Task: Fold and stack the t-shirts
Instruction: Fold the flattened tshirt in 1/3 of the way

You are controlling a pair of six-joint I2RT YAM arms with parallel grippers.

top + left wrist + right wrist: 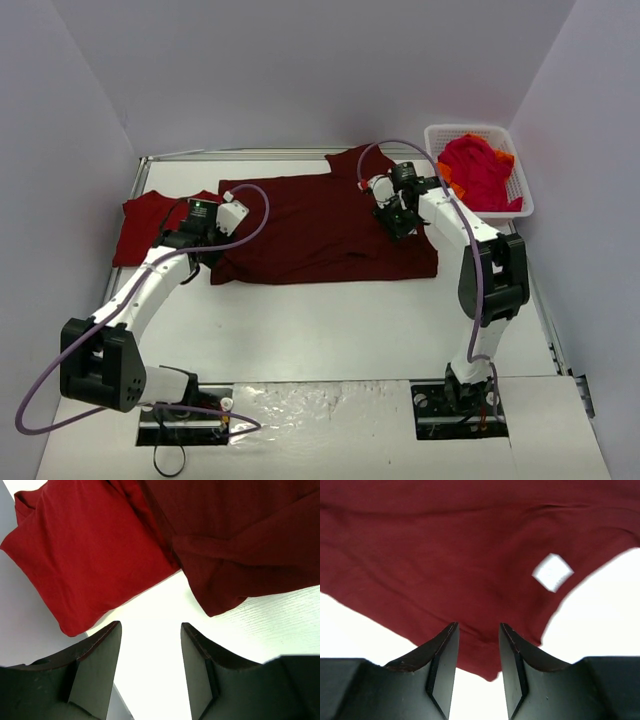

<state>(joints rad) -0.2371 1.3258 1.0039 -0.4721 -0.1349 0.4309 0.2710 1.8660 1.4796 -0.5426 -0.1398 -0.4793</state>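
Maroon t-shirt (320, 225) lay partly folded on the worktop (330, 320), touching the folded red t-shirt (150, 225). My left pincer (151, 627) and right pincer (478, 626) hovered released, empty; next, I judged, fresh edge grips for another fold.

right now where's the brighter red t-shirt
The brighter red t-shirt lies flat at the far left of the table in the top view, its right edge against the dark maroon t-shirt spread across the middle.
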